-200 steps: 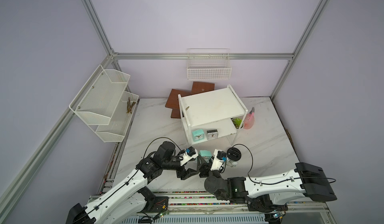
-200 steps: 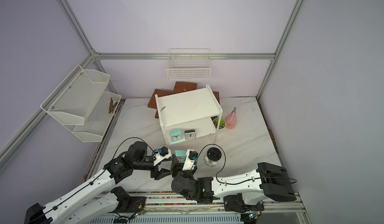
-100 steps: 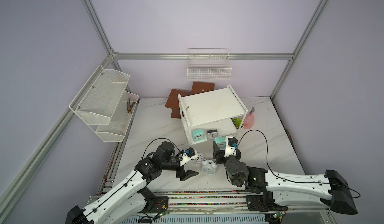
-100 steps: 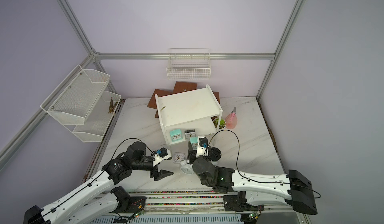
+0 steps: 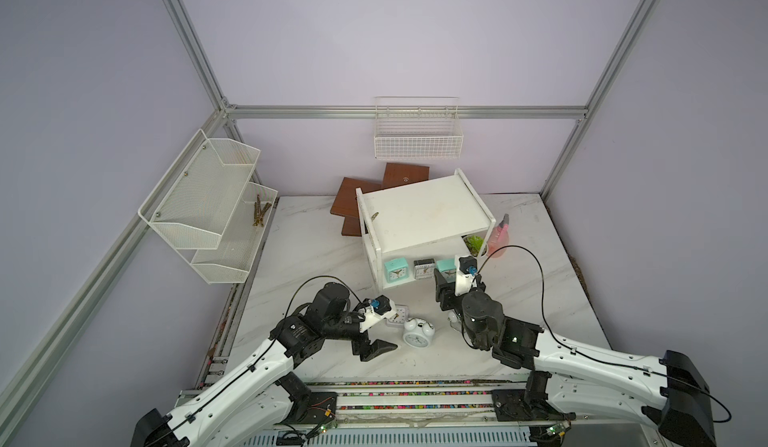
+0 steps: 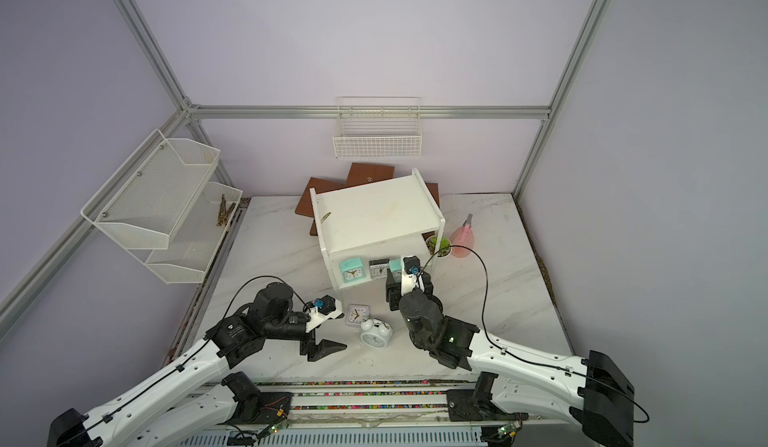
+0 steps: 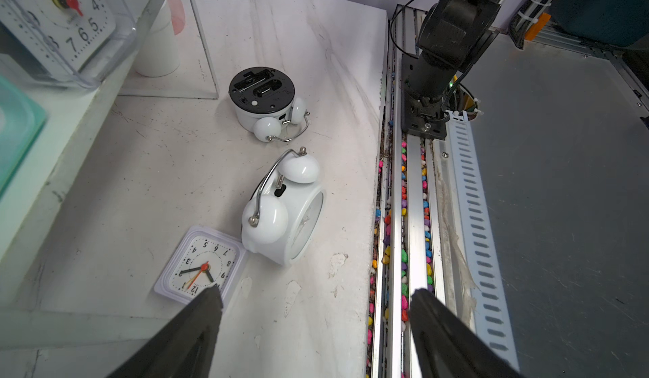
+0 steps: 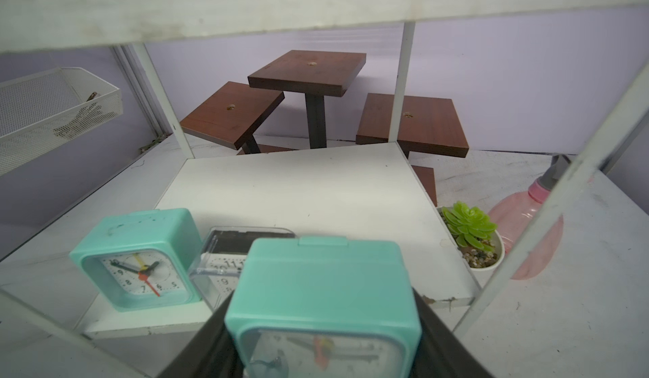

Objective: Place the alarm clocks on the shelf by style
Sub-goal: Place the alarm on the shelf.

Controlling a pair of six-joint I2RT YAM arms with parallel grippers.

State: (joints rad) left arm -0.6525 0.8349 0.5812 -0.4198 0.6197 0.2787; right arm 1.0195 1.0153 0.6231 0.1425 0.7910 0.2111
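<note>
While two clocks (image 5: 394, 269) on shelf (image 5: 424, 212), right gripper (image 8: 325, 358) tight around mint clock (image 8: 323, 288), left gripper (image 7: 314, 295) apart.

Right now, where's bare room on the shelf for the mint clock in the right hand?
Lower board: bare behind the standing mint clock and grey clock, and beside them towards the succulent pot. Mostly bare around those two. Top board almost bare.

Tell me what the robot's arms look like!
The left arm and right arm are white tubes with black joints and looping black cables. The left end effector and right end effector have black pointed fingers, white mounts and blue knobs.
</note>
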